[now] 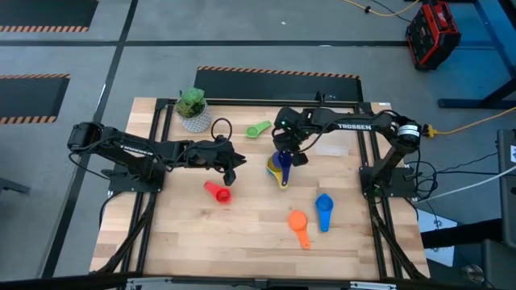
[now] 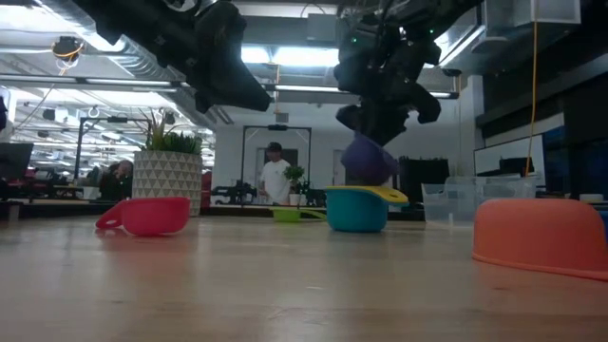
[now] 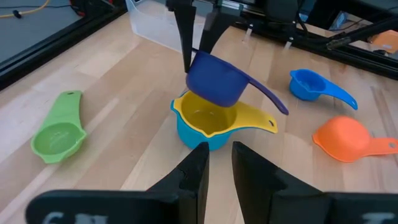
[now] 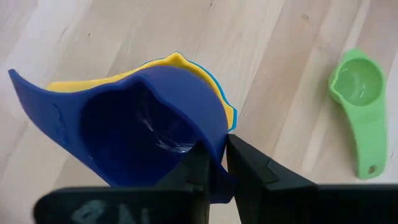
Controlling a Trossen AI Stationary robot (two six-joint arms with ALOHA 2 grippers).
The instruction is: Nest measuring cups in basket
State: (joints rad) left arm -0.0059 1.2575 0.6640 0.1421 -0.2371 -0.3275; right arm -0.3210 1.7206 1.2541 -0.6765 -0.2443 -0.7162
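even overhead light, soft shadows; low view dim, ceiling lights [image 2: 285,57] glaring, foreground blurred.

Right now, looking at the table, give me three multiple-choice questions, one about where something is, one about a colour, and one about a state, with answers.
1. Where is the dark blue cup?
A. above the yellow cup
B. beside the plant
C. inside the red cup

2. What colour is the cup under the yellow one?
A. orange
B. teal
C. green

3. What is the right claw doing?
A. hanging open
B. pinching the dark blue cup's rim
C. gripping the plant

Answers: 1 A, it hangs over the stack. 2 B, the teal cup shows beneath. 3 B, its fingers clamp the rim.
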